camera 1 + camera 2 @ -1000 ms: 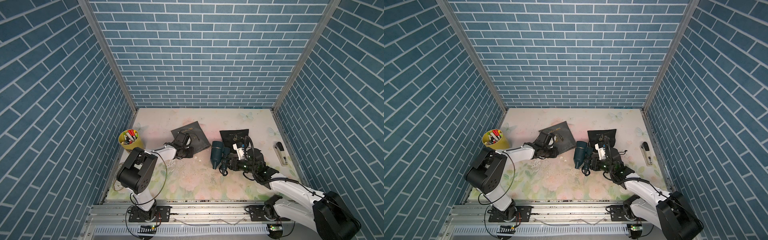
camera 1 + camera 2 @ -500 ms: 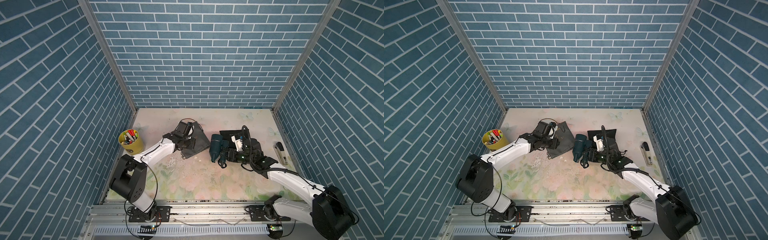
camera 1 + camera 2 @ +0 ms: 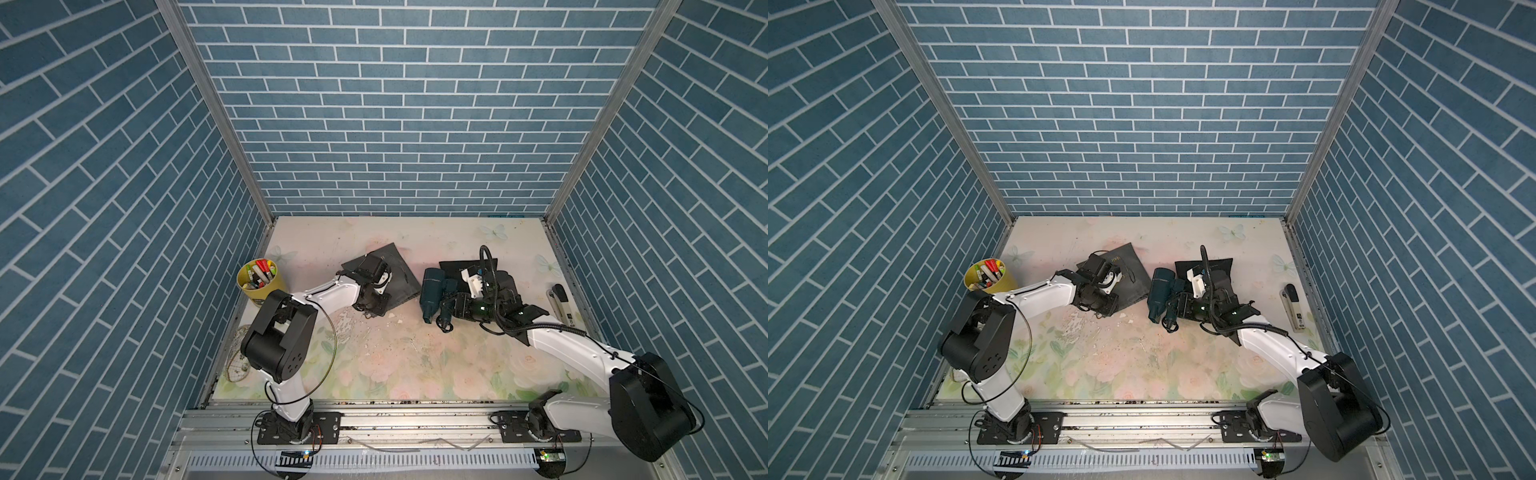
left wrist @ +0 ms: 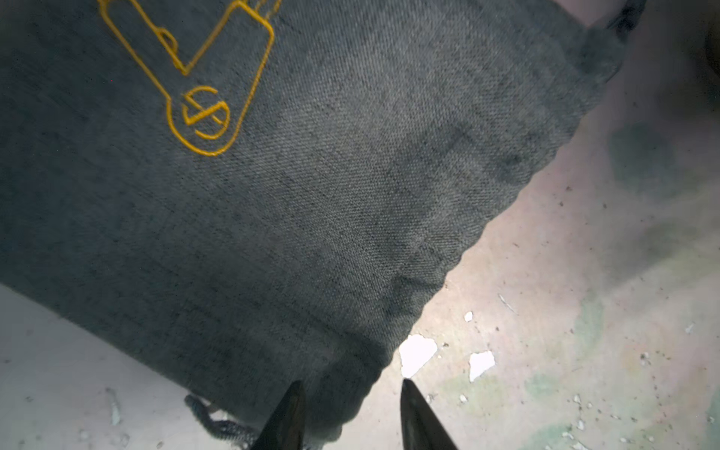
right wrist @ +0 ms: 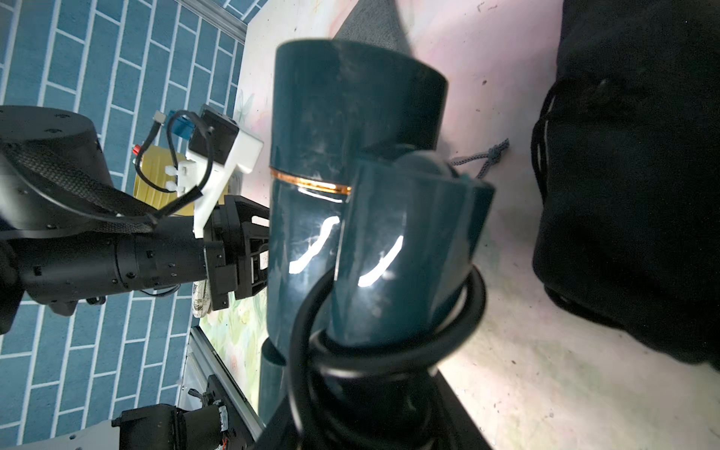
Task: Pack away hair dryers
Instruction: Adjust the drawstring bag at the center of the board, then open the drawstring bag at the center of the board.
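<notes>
**Surfaces and finishes**

- teal hair dryer (image 5: 343, 218): glossy hard plastic, sharp highlights, thin brassy metallic band
- cord (image 5: 389, 366): smooth black, slight sheen
- grey pouch (image 4: 272, 195): matt woven cloth, visible twill grain, gold outline print
- black pouch (image 5: 631, 195): matt cloth
- worktop (image 4: 545, 272): matt floral print, flaking white chips

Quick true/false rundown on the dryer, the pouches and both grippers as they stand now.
1. The right gripper holds the teal hair dryer by its handle. True.
2. The left gripper is shut tight. False: its fingertips stand apart at the grey pouch's edge.
3. The teal hair dryer is inside the black pouch. False: it is outside, beside it.
4. A black cord is coiled round the handle. True.
5. The yellow cup lies tipped over. False: it stands upright.
</notes>
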You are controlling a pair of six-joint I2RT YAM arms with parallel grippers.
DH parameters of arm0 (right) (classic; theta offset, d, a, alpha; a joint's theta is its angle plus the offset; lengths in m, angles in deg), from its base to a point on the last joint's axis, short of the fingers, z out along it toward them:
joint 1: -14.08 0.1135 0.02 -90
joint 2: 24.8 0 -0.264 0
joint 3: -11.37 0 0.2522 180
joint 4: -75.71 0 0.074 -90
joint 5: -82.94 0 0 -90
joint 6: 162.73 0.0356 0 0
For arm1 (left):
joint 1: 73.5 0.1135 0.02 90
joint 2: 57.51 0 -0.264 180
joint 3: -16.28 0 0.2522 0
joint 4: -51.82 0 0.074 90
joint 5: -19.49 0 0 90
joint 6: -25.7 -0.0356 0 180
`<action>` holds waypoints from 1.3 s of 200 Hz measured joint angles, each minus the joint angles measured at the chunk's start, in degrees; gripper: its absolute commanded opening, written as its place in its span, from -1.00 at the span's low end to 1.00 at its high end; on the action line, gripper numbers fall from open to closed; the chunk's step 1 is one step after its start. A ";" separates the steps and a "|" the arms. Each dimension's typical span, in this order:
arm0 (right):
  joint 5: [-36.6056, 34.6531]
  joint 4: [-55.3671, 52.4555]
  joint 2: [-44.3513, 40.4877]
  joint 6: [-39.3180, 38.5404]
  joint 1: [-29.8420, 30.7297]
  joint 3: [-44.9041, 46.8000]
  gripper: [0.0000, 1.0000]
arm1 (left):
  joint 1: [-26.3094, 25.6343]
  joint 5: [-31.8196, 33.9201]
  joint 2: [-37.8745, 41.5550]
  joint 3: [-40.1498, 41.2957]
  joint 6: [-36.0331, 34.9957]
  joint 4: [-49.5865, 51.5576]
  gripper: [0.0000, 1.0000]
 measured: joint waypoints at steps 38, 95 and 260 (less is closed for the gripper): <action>1.01 -0.24 1.18 -0.02 -1.27 -0.07 -1.00 | 0.00 -4.48 -2.23 0.11 1.36 -2.78 -0.23; 4.13 -0.17 1.33 -0.04 -4.70 -0.07 -1.00 | 0.04 -11.61 -1.68 4.22 8.61 -12.31 -0.25; 6.36 -3.32 3.91 -0.68 -3.74 -1.46 -1.00 | -2.14 -2.49 0.76 0.74 -1.20 -2.71 -0.22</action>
